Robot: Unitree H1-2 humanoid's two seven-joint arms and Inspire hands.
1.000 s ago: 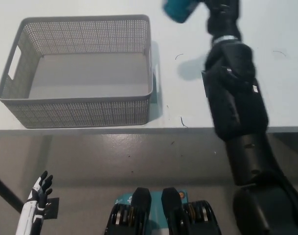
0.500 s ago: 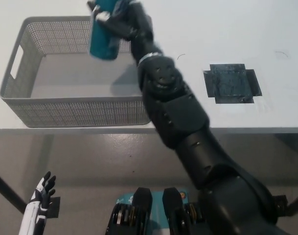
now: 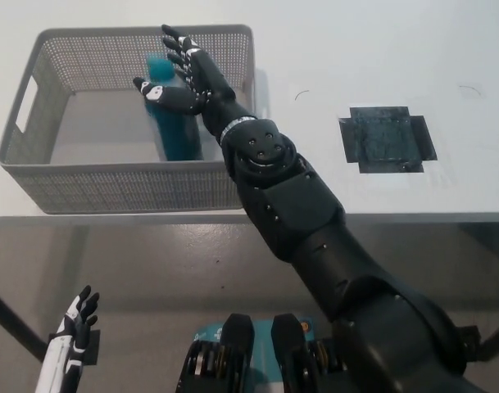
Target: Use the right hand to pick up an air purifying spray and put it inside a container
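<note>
A teal air purifying spray can (image 3: 171, 123) stands upright inside the grey mesh basket (image 3: 36, 176) on the white table, toward the basket's right side. My black right hand (image 3: 186, 78) hovers over the can with its fingers spread apart, open and holding nothing; its thumb lies across the can's top. The black right arm stretches from the bottom right across the basket's right front corner. My white left hand (image 3: 73, 332) rests low at the bottom left, below the table's edge, fingers apart.
A black tape square (image 3: 387, 139) marks the table to the right of the basket. The table's front edge (image 3: 413, 218) runs across the middle of the picture, with grey floor below it.
The right hand carried the can leftward over the basket, lowered it inside and let go; its fingers now stand spread. The left hand has barely moved.
</note>
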